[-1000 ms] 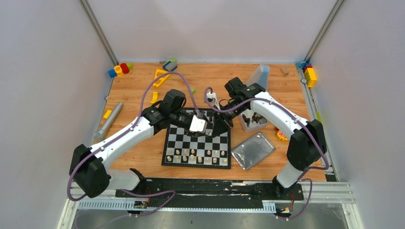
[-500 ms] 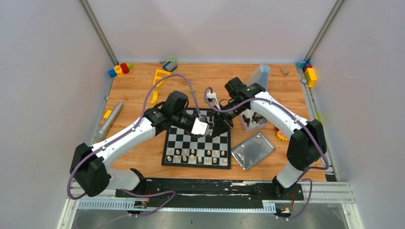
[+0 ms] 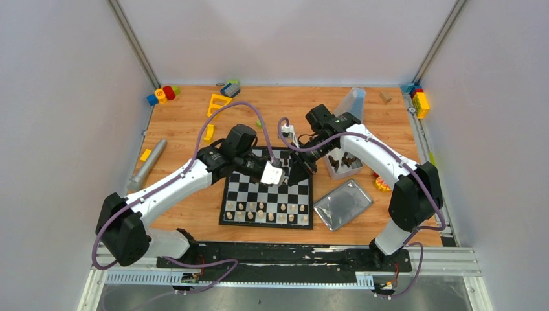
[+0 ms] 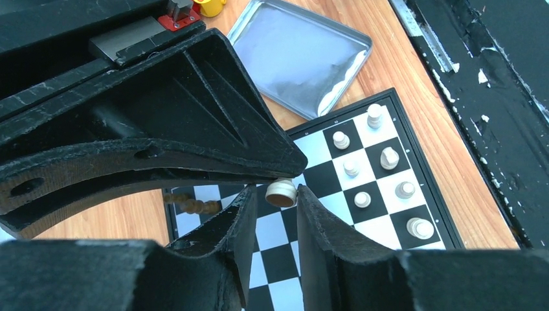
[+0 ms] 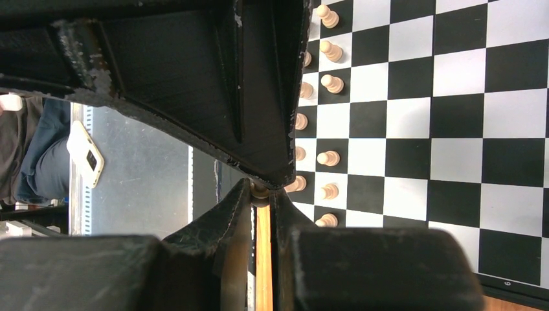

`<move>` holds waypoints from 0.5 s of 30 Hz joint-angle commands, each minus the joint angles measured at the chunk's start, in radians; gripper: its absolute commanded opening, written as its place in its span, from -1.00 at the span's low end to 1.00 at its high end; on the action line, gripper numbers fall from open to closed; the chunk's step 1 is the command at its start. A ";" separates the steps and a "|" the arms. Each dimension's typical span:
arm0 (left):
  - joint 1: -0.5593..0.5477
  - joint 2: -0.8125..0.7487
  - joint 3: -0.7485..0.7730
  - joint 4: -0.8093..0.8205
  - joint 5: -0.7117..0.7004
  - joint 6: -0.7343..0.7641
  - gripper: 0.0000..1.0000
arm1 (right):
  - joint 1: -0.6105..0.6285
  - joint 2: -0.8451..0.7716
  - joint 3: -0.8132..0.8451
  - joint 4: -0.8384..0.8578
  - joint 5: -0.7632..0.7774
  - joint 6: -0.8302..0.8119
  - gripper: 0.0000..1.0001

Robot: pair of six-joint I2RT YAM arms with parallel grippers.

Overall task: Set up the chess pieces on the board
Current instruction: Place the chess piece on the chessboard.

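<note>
Since a second ago our left claw [image 4: 275, 202] has slid a touch toward the near side above the board [image 3: 248, 186] and drawn its fingers narrower, while our right arm has kept its place.

The wooden worktop [image 3: 194, 210] carries everything. Our two arms reach in from its near edge and meet tip to tip above the far right part of the board. The board lies flat in the middle of the worktop, close to the arm bases. A shiny metal tray [image 3: 343, 204] lies just beside its right edge, turned at an angle to it. Beyond the tray stands a clear tub [image 3: 355, 103] with dark pieces [image 3: 343, 160] inside.

Cream pieces [image 3: 265, 212] stand in the two near rows of the board.

Our right claw [image 5: 260, 197] is clamped on a single cream pawn [image 4: 281, 192], pinched at the very fingertips and held up off the squares. Our left claw's fingers stand apart on either side of that same pawn. The left wrist view shows a dark sliver of gap on one side, so we see no clamp there.
</note>
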 commanded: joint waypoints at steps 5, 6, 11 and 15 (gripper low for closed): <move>-0.012 0.011 0.006 0.003 0.004 0.018 -0.38 | -0.003 -0.006 0.047 0.006 -0.036 -0.013 -1.00; -0.012 0.011 0.005 0.002 0.004 0.019 -0.41 | -0.002 -0.006 0.047 0.006 -0.036 -0.013 -1.00; -0.014 0.009 0.001 0.002 0.003 0.011 -0.55 | -0.004 -0.001 0.054 0.006 -0.030 -0.007 -1.00; -0.014 0.002 -0.002 0.024 -0.011 -0.036 -0.75 | -0.015 -0.002 0.060 0.007 -0.015 0.004 -0.91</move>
